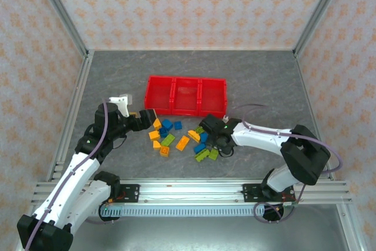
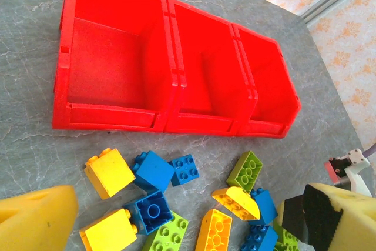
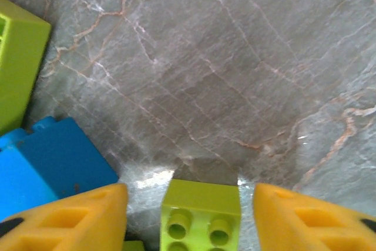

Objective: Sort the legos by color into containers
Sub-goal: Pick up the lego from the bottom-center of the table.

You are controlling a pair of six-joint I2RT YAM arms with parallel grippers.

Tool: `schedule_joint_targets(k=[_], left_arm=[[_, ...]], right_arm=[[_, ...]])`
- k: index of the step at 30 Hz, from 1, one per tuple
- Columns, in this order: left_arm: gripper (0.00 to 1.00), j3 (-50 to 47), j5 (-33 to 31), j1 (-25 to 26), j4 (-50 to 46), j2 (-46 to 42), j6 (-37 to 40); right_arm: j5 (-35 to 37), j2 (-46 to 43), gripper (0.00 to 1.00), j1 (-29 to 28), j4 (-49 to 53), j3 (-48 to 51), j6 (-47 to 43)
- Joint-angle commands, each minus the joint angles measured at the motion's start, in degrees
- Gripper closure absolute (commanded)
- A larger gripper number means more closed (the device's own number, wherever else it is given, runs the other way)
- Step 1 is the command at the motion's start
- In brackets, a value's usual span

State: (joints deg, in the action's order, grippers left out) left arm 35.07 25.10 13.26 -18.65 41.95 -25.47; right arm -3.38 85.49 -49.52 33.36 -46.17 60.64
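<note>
Three joined red bins [image 1: 187,95] stand empty at mid-table, also in the left wrist view [image 2: 170,63]. Blue, orange-yellow and lime legos [image 1: 182,139] lie scattered just in front of them. My left gripper [image 1: 145,117] hovers at the pile's left edge, wide open, with its yellow fingertips [image 2: 35,218] apart above a yellow brick [image 2: 108,171], blue bricks [image 2: 153,168] and a lime brick [image 2: 245,170]. My right gripper [image 1: 213,146] points down at the pile's right side. It is open, straddling a lime brick [image 3: 200,213] with a gap on each side; its fingers [image 3: 311,218] do not touch it.
A blue brick [image 3: 47,163] and another lime brick [image 3: 17,63] lie close to the right gripper's left finger. Bare grey table [image 1: 264,80] stretches right of the bins and behind them. Metal frame posts and patterned walls enclose the table.
</note>
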Motion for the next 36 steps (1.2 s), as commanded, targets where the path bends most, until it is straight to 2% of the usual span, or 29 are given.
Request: schedule_joint_targets(k=[1,6,17,23,29,36], left_arm=[[0.01,-0.95,0.21,0.19,1.43,-0.59,0.25],[0.01,-1.00,0.21,0.15,1.52,-0.38,0.16],[0.01,-0.98,-0.27,0.19,1.45,0.15,0.07],[0.01,-1.07,-0.49,0.19,1.43,0.42,0.04],[0.01,-1.07,-0.71,0.19,1.43,0.84,-0.05],[0.01,-1.12,-0.94,0.16,1.54,1.20,-0.15]], right_arm=[[0.70,2.02,0.49,-1.10,-2.02,2.85,0.52],[0.84,1.54,0.53,-1.99,-3.93,7.35,2.02],[5.06,1.75,0.55,-2.00,-1.25,9.71,0.01],[7.35,2.51,0.62,-1.94,0.39,8.81,-2.07],[11.61,0.20,0.75,-1.99,5.91,1.71,-6.25],[22.13,-4.24,0.78,-1.83,13.81,-13.78,-12.31]])
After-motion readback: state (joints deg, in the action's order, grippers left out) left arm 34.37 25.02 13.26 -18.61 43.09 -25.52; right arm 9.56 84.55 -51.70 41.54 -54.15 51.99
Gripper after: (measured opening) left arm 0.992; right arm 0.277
